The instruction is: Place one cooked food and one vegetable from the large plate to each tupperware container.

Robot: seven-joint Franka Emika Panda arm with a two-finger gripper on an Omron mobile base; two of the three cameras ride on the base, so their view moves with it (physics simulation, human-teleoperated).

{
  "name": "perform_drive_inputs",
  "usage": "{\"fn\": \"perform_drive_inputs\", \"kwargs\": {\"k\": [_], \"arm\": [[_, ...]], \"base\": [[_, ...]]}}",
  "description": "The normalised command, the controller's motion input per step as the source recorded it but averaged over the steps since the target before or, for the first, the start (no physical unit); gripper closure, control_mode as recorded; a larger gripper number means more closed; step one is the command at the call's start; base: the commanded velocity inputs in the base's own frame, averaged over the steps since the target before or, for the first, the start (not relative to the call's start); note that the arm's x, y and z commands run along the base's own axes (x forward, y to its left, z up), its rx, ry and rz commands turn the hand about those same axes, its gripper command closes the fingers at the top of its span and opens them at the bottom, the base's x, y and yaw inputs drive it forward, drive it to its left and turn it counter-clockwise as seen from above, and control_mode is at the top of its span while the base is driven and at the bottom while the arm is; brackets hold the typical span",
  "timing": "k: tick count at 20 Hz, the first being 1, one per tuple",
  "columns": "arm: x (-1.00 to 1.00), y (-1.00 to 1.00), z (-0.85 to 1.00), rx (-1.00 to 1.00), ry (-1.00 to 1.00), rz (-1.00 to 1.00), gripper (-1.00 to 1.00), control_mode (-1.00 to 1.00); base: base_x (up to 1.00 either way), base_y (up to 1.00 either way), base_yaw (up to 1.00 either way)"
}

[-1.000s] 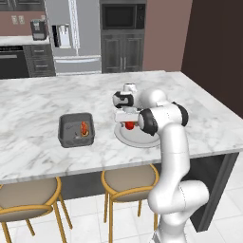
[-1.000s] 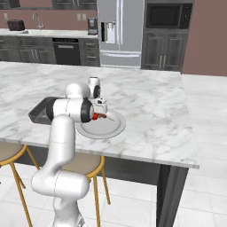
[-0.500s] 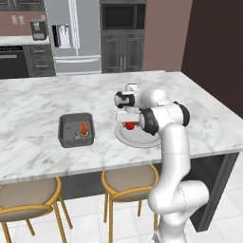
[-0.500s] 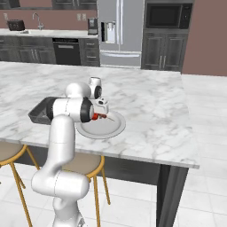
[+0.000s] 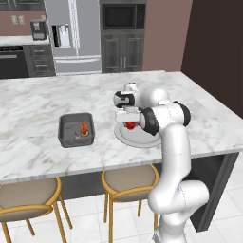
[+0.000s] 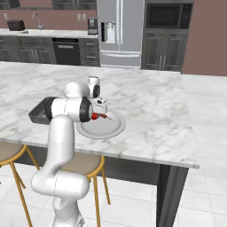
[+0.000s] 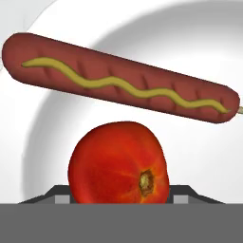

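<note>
The large plate (image 5: 144,141) (image 6: 111,129) lies on the marble island in front of the arm. On it in the hand view are a red tomato (image 7: 118,161) and, just beyond it, a sausage with a mustard line (image 7: 121,78). My gripper (image 7: 121,195) (image 5: 129,122) is down on the plate with a fingertip (image 7: 61,193) against each side of the tomato (image 5: 129,126) (image 6: 94,116). One tupperware container (image 5: 62,130) (image 6: 37,113) stands left of the plate. It holds a small orange-red food item (image 5: 84,128).
The island's front edge (image 5: 95,163) runs close below the plate and tub, with two round stools (image 5: 130,178) under it. Bare marble (image 5: 47,102) stretches behind and left of the tub. A fridge (image 5: 73,35) and dark cabinets stand along the far wall.
The hand stays low over the plate and nothing on the island has shifted. Any narrowing of the fingers is too small to make out in the base views.
</note>
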Motion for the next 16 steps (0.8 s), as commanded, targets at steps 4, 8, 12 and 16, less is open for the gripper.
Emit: {"fn": "perform_drive_inputs", "kwargs": {"k": [4,8,12,16], "arm": [[-0.88,0.00,0.71,-0.01,-0.15,0.00,1.00,-1.00],[-1.00,0.00,0.88,0.00,-0.24,0.00,1.00,-1.00],[-1.00,-0.01,0.78,0.05,-0.24,0.05,1.00,-1.00],[-1.00,0.00,0.72,0.07,-0.07,0.04,1.00,-1.00]], "base": [[0.00,0.00,0.00],[0.00,0.00,0.00],[0.00,0.00,0.00],[0.00,0.00,0.00]]}}
